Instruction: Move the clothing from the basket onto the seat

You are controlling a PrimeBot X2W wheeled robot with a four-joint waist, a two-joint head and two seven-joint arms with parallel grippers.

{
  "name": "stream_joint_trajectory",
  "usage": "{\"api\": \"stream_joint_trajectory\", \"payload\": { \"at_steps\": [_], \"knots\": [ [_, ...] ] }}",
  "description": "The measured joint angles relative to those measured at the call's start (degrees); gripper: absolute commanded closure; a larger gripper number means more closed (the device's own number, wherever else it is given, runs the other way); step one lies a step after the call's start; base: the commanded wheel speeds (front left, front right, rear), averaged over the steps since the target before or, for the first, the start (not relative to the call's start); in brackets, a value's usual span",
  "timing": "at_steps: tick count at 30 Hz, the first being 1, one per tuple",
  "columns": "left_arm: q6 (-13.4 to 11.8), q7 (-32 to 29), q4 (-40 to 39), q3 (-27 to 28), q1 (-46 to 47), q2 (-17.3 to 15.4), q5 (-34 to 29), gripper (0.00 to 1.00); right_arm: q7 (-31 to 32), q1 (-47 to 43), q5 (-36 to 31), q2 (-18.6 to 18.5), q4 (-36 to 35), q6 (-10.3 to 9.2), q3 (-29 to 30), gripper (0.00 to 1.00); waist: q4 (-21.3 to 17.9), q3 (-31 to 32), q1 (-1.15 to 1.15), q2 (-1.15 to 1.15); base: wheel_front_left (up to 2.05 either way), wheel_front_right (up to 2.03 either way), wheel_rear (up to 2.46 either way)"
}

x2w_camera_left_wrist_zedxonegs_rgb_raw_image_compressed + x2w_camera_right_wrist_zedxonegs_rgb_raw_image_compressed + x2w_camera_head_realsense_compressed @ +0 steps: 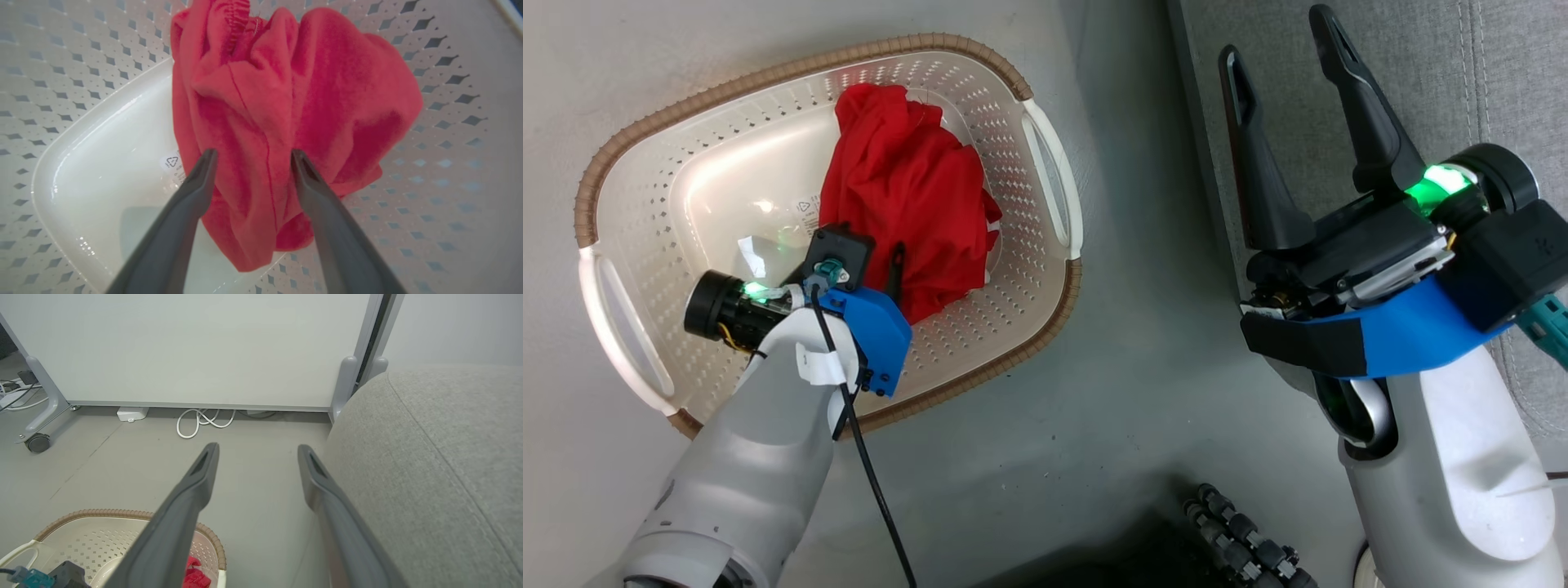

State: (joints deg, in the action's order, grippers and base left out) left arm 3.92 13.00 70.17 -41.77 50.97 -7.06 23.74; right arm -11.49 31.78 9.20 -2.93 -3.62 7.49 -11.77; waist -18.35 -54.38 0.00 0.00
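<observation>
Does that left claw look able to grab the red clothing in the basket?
Probably yes: the left claw is open inside the basket, right over the clothing, with nothing in between.

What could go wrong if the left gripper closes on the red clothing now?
1. The open left gripper straddles only one fold of the clothing; that fold may slip out when lifted.
2. The clothing lies against the basket wall; trailing cloth might catch the rim and drag the basket.
</observation>
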Motion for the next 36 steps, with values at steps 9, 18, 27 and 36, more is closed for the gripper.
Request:
{"api": "stream_joint_trajectory", "payload": {
  "at_steps": [9, 18, 27, 36],
  "knots": [
    [-0.25, -0.89, 1.89, -0.59, 1.02, 0.27, 0.41, 1.00, -0.64, -0.49, 0.58, 0.00, 0.25, 0.00, 0.02, 0.00, -0.61, 0.24, 0.00, 0.00, 0.00, 0.00, 0.00],
    [0.16, -0.79, 2.54, -0.86, 1.49, 0.07, 1.20, 1.00, -1.22, -0.21, 1.21, 0.00, 1.54, 0.00, -0.88, 0.00, -0.90, 0.71, 0.00, 0.00, 0.00, 0.00, 0.00],
    [0.75, 1.30, 2.11, -1.59, -1.13, 1.15, 1.58, 1.00, -2.49, 0.82, 1.83, 0.00, 6.82, 0.00, -3.08, 0.00, -0.49, 6.19, 0.00, 0.01, 0.00, 0.00, 0.00],
    [1.97, 1.96, -5.53, -1.43, -6.23, 2.91, 2.45, 1.00, -1.86, -0.71, -0.10, 0.09, 12.18, 0.00, -3.04, 0.00, 3.23, 18.05, -0.01, 0.01, 0.00, 0.00, 0.00]
  ]
}}
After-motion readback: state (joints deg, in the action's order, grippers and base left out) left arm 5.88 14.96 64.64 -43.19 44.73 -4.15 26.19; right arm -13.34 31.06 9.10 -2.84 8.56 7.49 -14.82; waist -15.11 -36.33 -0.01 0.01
